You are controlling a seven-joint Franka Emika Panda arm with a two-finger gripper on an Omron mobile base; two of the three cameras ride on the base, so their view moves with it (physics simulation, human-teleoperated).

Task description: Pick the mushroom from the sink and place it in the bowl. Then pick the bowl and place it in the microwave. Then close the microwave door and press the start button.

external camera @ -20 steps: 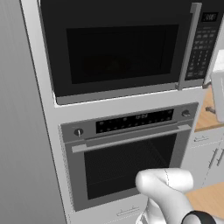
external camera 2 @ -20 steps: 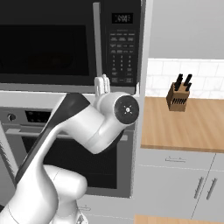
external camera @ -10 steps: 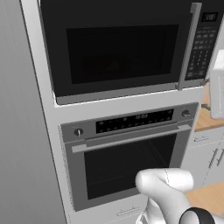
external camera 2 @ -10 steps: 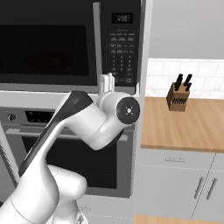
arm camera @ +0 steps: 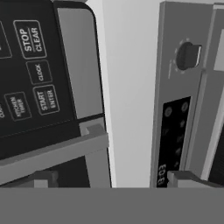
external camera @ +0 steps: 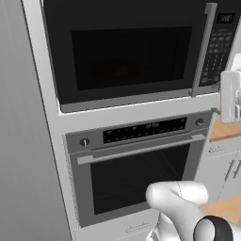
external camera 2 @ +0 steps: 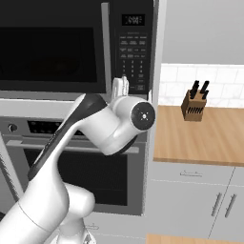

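Note:
The microwave (external camera: 132, 56) is built in above an oven. Its black door (external camera 2: 52, 47) is shut, the long silver handle (external camera: 201, 52) upright beside the keypad (external camera 2: 132, 52). My gripper (external camera 2: 123, 85) points up at the keypad's lower end, just below it, and touches nothing. In the hand view the START ENTER button (arm camera: 45, 99) lies left of centre under STOP CLEAR, and the fingertips (arm camera: 43, 178) stand far apart: the gripper (arm camera: 112, 180) is open and holds nothing. The bowl shows faintly through the microwave window; the sink is out of view.
The oven (external camera: 141, 174), with a knob (arm camera: 188, 56) and a horizontal handle, sits right under the microwave. To the right runs a wooden counter (external camera 2: 200, 138) with a knife block (external camera 2: 195, 102), above white cabinets (external camera 2: 190, 195). My own arm (external camera 2: 95, 124) crosses the oven front.
The hand has crept a little to the right and up, closer to the keypad's lower end. The gripper stays open. The door stays shut.

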